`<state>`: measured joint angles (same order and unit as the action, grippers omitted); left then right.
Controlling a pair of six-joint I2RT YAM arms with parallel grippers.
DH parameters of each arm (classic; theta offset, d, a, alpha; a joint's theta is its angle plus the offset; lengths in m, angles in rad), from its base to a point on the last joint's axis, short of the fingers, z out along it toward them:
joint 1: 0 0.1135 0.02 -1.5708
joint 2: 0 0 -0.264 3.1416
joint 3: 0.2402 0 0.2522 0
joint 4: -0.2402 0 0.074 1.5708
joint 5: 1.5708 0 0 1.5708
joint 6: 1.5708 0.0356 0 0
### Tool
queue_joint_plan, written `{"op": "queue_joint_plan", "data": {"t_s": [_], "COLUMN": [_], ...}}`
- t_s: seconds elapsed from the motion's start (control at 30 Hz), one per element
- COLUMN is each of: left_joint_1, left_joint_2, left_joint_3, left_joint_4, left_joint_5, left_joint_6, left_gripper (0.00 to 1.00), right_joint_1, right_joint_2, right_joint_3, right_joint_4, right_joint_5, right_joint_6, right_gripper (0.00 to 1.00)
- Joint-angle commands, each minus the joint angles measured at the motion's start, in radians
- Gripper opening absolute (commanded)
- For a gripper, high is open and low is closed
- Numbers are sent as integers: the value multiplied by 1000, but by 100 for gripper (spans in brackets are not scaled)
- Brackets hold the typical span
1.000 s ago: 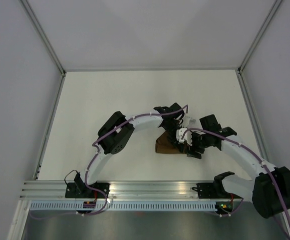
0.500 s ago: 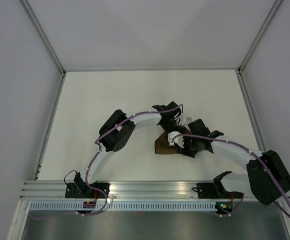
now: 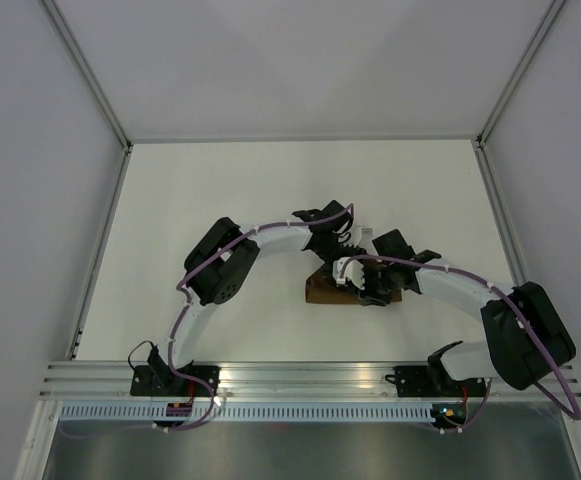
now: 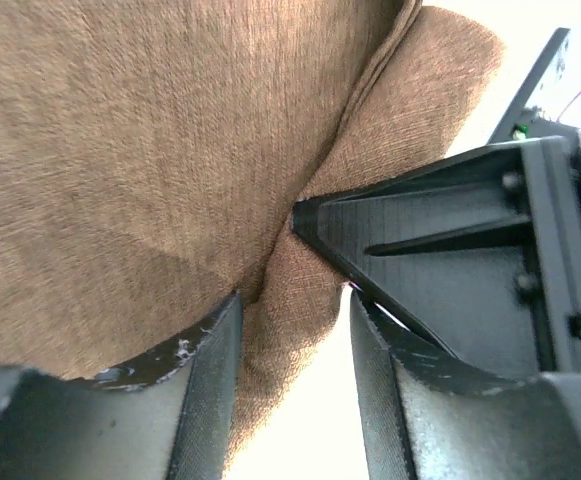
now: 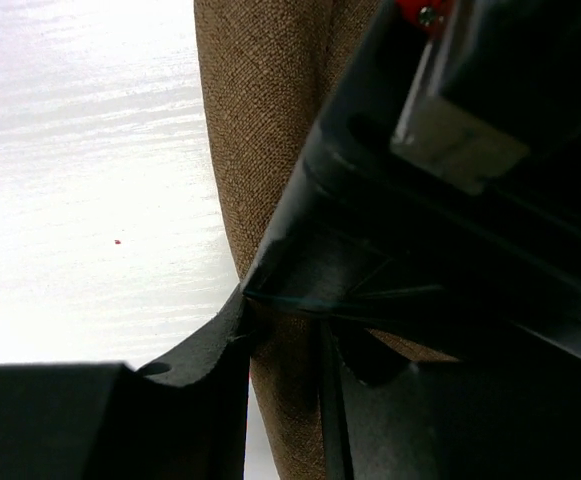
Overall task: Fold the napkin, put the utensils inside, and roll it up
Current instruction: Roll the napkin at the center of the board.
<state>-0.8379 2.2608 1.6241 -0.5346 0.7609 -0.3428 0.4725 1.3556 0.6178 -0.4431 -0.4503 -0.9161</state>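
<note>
Though bunched, one napkin (image 4: 120,150) in two pincers (left pincer (image 4: 292,305), right pincer (image 5: 282,325))

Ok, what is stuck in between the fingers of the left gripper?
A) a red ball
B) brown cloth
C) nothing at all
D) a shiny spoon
B: in the left wrist view, a fold of the brown napkin runs down into the left gripper and fills the gap there.
</note>
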Motion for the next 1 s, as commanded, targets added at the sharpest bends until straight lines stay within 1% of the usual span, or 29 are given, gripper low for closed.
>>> {"op": "queue_joint_plan", "data": {"t_s": [0.0, 0.07, 0.1, 0.13, 0.17, 0.27, 0.3, 0.4, 0.53, 0.6, 0.67, 0.8, 0.83, 0.87, 0.9, 0.93, 0.97], "left_joint_1": [26, 42, 49, 57, 72, 106, 112, 129, 128, 128, 128, 102, 92, 64, 42, 17, -47], "left_joint_2": [-102, -141, -156, -199, -222, -317, -342, -432, -539, -608, -642, -728, -766, -783, -797, -820, -828], "left_joint_3": [-50, -64, -91, -111, -160, -239, -285, -383, -503, -591, -665, -782, -808, -846, -859, -866, -878], "left_joint_4": [103, 120, 136, 156, 207, 327, 349, 439, 528, 635, 682, 777, 824, 835, 840, 841, 841], "left_joint_5": [-94, -121, -127, -144, -150, -172, -182, -239, -354, -388, -419, -497, -541, -567, -602, -685, -737], "left_joint_6": [-78, -82, -84, -91, -100, -133, -136, -137, -125, -125, -122, -84, -72, -53, 0, 34, 69], "left_gripper": [53, 53, 53, 53, 54, 54, 54, 54, 54, 55, 55, 55, 55, 55, 55, 55, 55], "right_joint_1": [-23, -52, -60, -73, -80, -94, -100, -121, -141, -147, -152, -156, -158, -160, -161, -161, -161], "right_joint_2": [65, 103, 117, 146, 160, 226, 244, 318, 425, 456, 497, 571, 582, 594, 615, 626, 635], "right_joint_3": [43, 80, 94, 106, 129, 187, 201, 267, 345, 390, 427, 480, 491, 511, 522, 531, 548], "right_joint_4": [-89, -120, -162, -178, -210, -268, -304, -382, -463, -505, -526, -583, -589, -604, -612, -618, -625], "right_joint_5": [-102, -123, -145, -152, -159, -185, -194, -214, -229, -231, -229, -229, -229, -226, -226, -223, -222], "right_joint_6": [-62, -101, -115, -125, -145, -193, -202, -246, -286, -299, -309, -319, -320, -320, -320, -319, -314], "right_gripper": [19, 19, 20, 19, 19, 19, 20, 20, 20, 19, 20, 20, 20, 20, 20, 20, 20]}}
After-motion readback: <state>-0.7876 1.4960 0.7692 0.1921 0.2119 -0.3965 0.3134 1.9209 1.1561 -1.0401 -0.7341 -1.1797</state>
